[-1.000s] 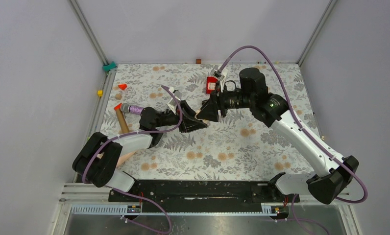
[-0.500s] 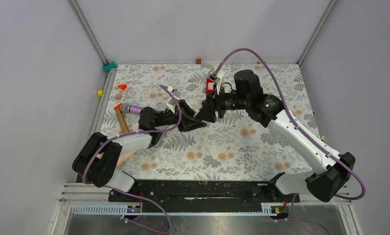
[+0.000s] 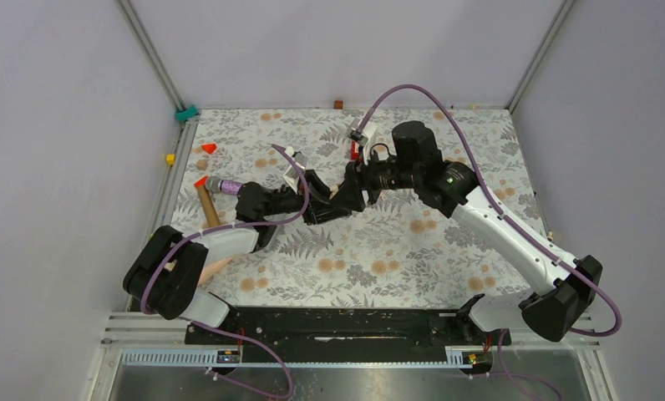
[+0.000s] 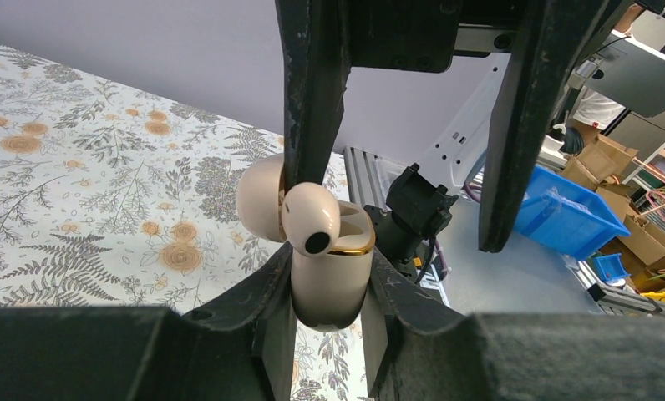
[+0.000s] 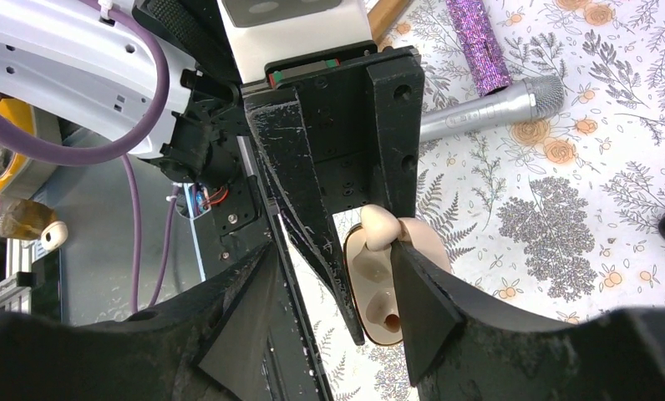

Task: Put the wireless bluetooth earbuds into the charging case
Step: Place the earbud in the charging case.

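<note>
Task partly done. Left gripper (image 4: pixel 329 267) is clamped on the charging case (image 4: pixel 329 292), held up off the floral tablecloth (image 4: pixel 104 184) with its lid (image 4: pixel 258 196) swung open. One earbud (image 4: pixel 312 221) sits proud at the case mouth, not seated. Right gripper (image 5: pixel 333 284) has its jaws apart, one finger (image 4: pixel 312 100) against the bud. The second earbud is not visible. Case and bud are glossy cream (the bud's tip is dark).

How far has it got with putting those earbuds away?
Partway. The left gripper is shut on the charging case, whose lid is open. One earbud perches at the case's mouth, not sunk in, against a finger of the open right gripper. Left to do: seat it. I cannot spot a second earbud.
</note>
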You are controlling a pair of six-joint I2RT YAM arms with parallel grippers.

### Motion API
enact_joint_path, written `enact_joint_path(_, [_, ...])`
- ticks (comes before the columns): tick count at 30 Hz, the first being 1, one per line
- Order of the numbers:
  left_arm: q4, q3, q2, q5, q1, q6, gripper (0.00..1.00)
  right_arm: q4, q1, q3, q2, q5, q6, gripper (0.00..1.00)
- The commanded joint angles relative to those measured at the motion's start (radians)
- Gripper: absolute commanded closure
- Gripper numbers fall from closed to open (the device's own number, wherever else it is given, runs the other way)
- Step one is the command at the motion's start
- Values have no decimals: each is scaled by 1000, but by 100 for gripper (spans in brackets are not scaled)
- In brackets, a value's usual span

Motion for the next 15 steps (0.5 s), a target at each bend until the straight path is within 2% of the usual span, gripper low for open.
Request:
enact_joint_path(1, [85, 7, -24, -2, 2, -2, 100, -18, 15, 45, 4, -3, -37, 40])
enact_joint_path(15, [132, 21, -26, 80, 1, -40, 100, -55, 16, 75, 19, -136, -139, 40])
